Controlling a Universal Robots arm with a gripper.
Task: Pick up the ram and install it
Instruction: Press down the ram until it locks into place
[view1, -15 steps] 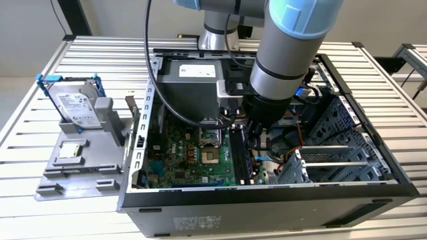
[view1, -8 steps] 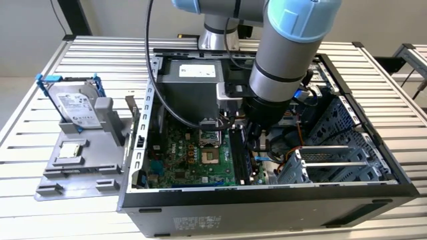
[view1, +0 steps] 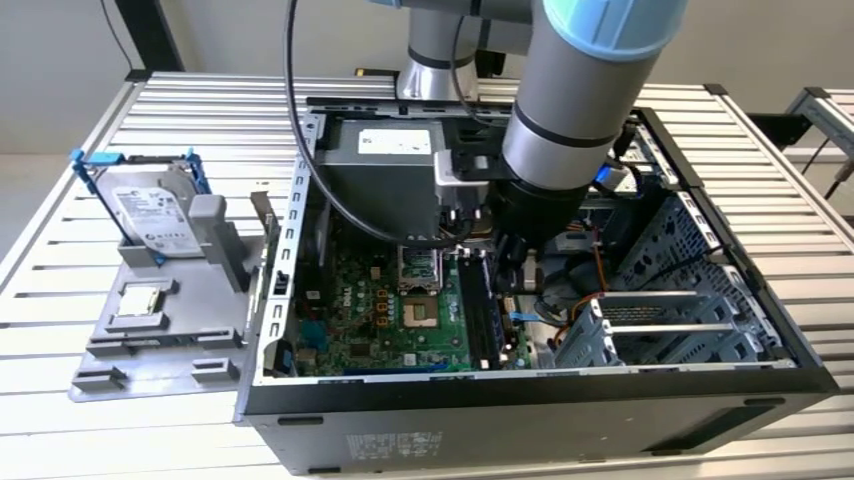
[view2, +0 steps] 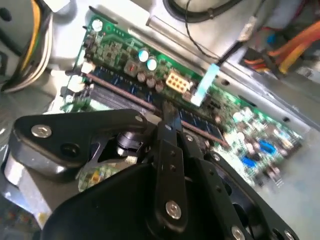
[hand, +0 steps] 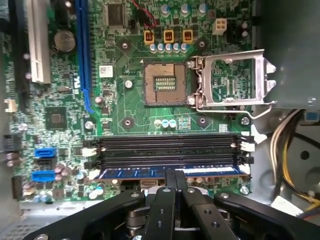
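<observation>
The ram (hand: 135, 173) is a dark blue stick with white labels, standing on edge in the memory slot nearest my gripper. In the second wrist view the ram (view2: 125, 91) shows as a long thin edge across the green motherboard (view2: 250, 125). My gripper (hand: 175, 176) is shut, its two black fingers pressed together with their tips on the middle of the ram's upper edge. The fingers line up along the stick's length, not across its thickness. In the exterior view my gripper (view1: 518, 275) reaches down into the open computer case (view1: 534, 400).
Three empty black memory slots (hand: 165, 146) lie beside the ram. The CPU socket (hand: 162, 82) is bare, its metal frame (hand: 232, 80) flipped open. Cables (hand: 287, 145) run close by. Outside the case, a silver hard drive (view1: 147, 210) stands on a grey fixture (view1: 160, 340).
</observation>
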